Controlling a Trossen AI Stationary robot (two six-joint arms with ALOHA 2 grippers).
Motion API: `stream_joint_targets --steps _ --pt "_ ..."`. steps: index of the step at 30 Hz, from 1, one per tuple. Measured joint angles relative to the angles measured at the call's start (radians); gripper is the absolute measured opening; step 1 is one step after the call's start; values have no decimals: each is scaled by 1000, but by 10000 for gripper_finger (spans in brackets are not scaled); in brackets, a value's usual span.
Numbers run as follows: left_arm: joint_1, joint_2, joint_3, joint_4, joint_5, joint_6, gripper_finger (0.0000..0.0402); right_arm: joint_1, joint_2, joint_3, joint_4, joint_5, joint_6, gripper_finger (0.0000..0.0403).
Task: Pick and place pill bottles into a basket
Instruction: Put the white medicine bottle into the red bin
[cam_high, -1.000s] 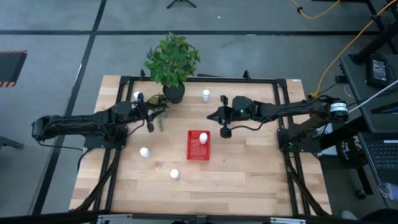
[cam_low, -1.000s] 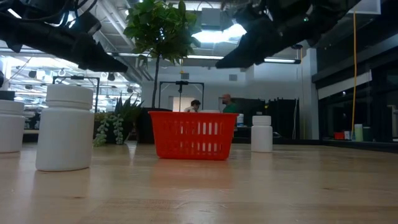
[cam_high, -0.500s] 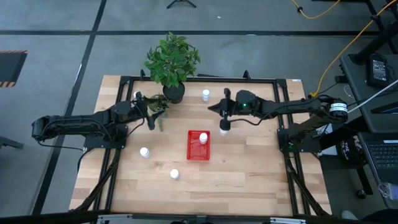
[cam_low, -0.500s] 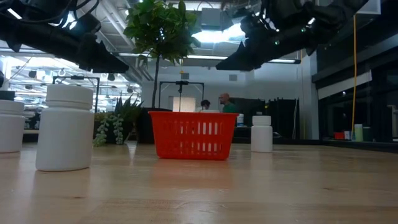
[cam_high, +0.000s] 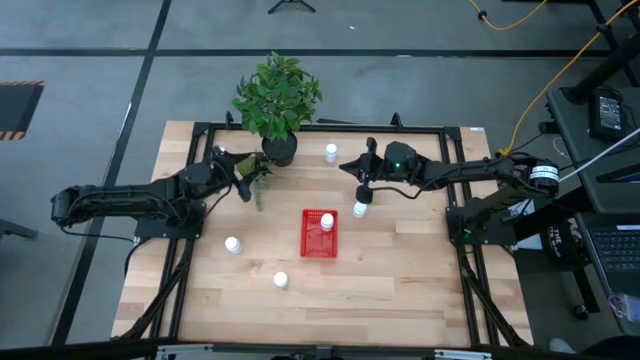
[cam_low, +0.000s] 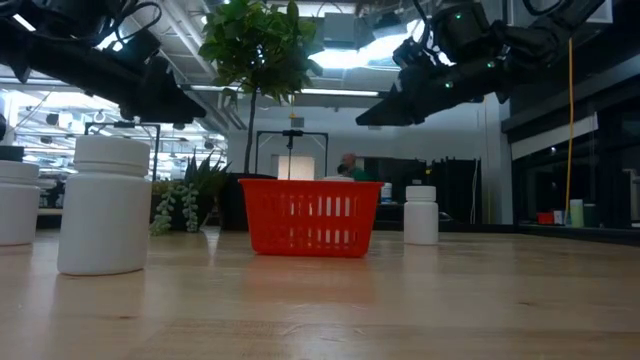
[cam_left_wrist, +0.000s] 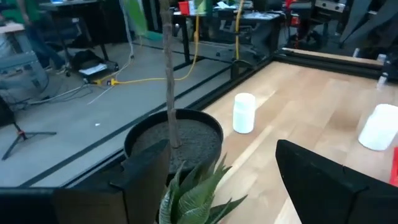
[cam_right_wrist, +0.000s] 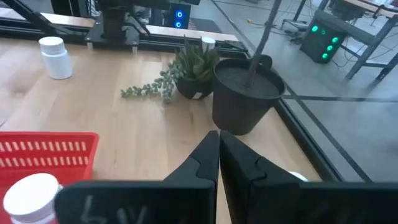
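Observation:
The red basket (cam_high: 318, 245) (cam_low: 310, 215) stands mid-table with one pill bottle (cam_high: 326, 222) inside. Other white pill bottles stand upright on the table: one to the right of the basket (cam_high: 359, 209) (cam_low: 421, 214), two at the far side (cam_high: 331, 152) (cam_left_wrist: 244, 112), two at the near left (cam_high: 232, 244) (cam_high: 281, 280). My right gripper (cam_high: 348, 166) (cam_right_wrist: 218, 144) hovers shut above the table, between a far bottle and the one beside the basket. My left gripper (cam_high: 243, 178) (cam_left_wrist: 217, 171) is open in the air, level, in front of the plant pot (cam_left_wrist: 177, 140).
A tall green plant in a dark pot (cam_high: 279, 148) stands at the far edge. A small succulent (cam_right_wrist: 189, 71) with a trailing sprig sits next to it, just before my left fingers. A black frame edges the table. The wood near the front edge is bare.
My right gripper, shut throughout, has gone from over the bottle beside the basket toward the far edge; that bottle stands where it was. My left gripper has shifted a little toward the plant pot.

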Motion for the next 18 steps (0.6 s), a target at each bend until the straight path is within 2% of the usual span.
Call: stream_joint_targets --steps 3,8,18 --pt "0 3 27 -65 -54 -9 283 -7 0 0 0 0 0 17" --pt "0 45 176 -345 -194 -134 282 -9 0 0 0 0 -2 17" --pt "8 256 381 -781 -248 -453 281 -10 0 0 -6 -2 -56 17"
